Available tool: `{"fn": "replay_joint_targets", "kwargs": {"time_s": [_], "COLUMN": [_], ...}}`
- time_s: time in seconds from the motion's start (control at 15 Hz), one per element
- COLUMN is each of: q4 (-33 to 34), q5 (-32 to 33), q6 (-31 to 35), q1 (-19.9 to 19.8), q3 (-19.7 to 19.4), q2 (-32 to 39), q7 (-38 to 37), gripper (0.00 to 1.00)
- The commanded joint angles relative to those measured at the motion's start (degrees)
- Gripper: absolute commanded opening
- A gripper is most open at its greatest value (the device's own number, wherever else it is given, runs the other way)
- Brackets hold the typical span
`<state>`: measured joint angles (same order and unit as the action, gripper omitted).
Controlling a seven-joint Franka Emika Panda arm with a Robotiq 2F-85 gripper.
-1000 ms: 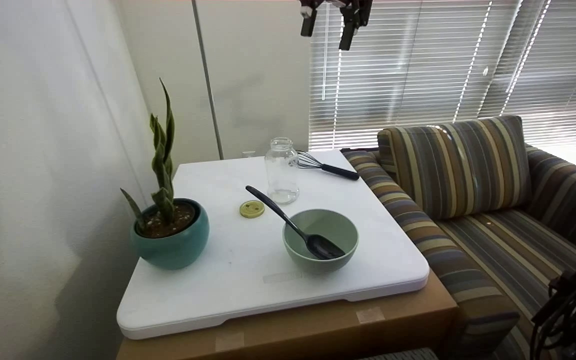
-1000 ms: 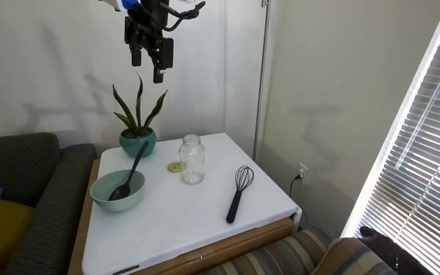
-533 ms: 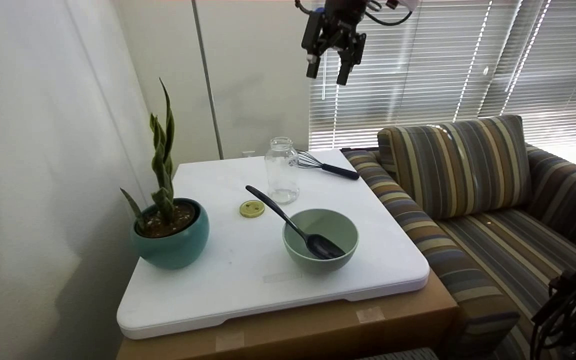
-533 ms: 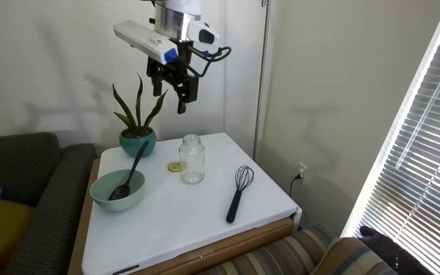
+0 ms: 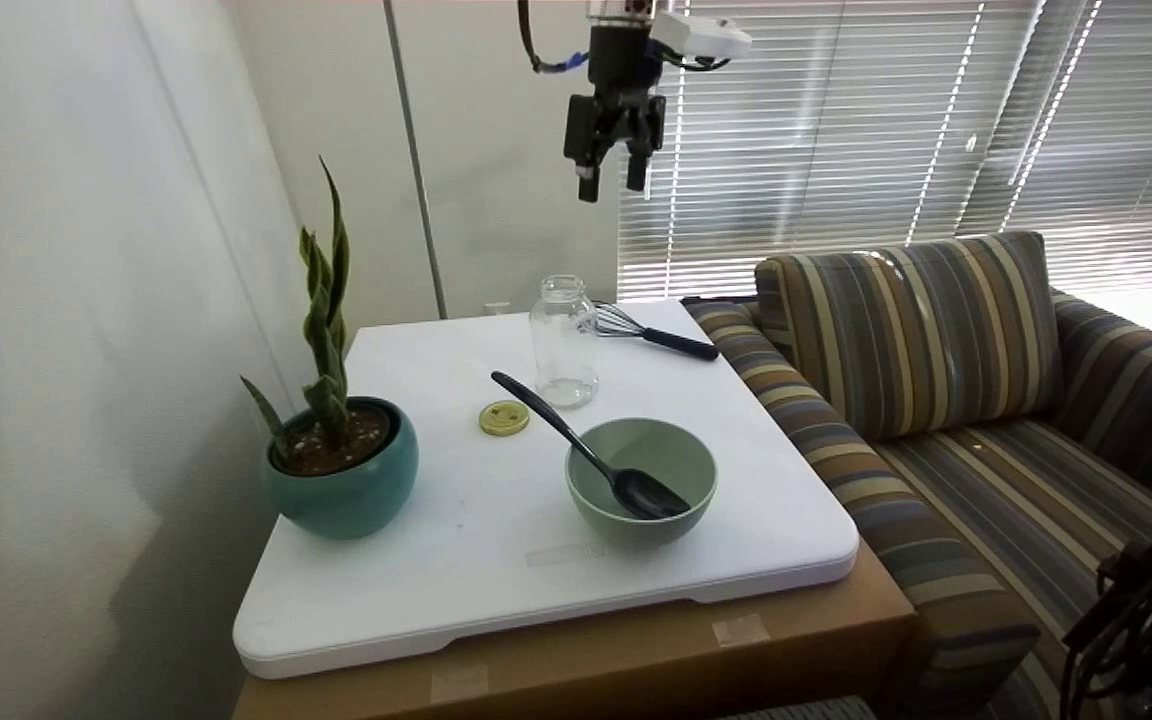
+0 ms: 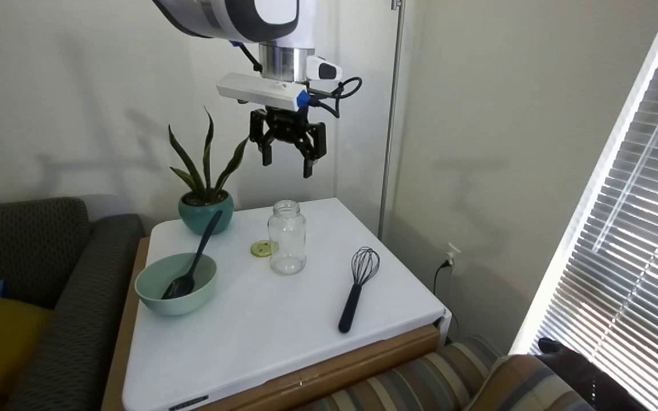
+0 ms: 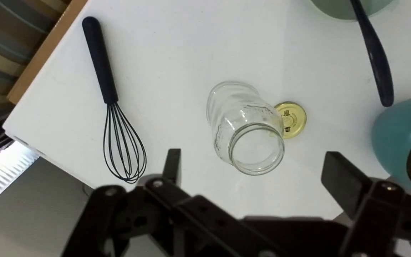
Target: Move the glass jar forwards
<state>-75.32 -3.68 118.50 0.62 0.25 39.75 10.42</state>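
On the white table, the glass jar stands upright and lidless, touched by nothing else; a yellow lid lies near its base, apart from it; above hangs the gripper, its fingers spread wide with nothing held, the tips above the jar's rim in both exterior views; in the wrist view the jar's mouth shows between the fingers, a little beyond their tips; farther out lie the whisk, the green bowl with a black spoon in it, and the teal plant pot, all well apart from the jar.

The step in hand looks like the approach, the grasp not yet made; the next move probably calls for a small shift to centre the jar between the fingers, a straight descent past the rim and a gentle squeeze, since smooth glass may slip; which way counts as forwards I cannot tell.
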Motion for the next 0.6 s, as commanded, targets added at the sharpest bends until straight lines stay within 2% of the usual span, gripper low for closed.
{"fn": "replay_joint_targets", "kwargs": {"time_s": [0.0,0.27,0.53], "q4": [9.1,16.2,24.7], "q5": [7.1,10.7,8.9], "q6": [-4.8,-9.5,-10.2], "q1": [2.9,5.0,4.4], "q3": [0.1,1.3,2.4], "q2": [6.8,11.8,17.4], "q7": [1.2,4.2,5.2], "gripper": [1.0,1.0,1.0]}}
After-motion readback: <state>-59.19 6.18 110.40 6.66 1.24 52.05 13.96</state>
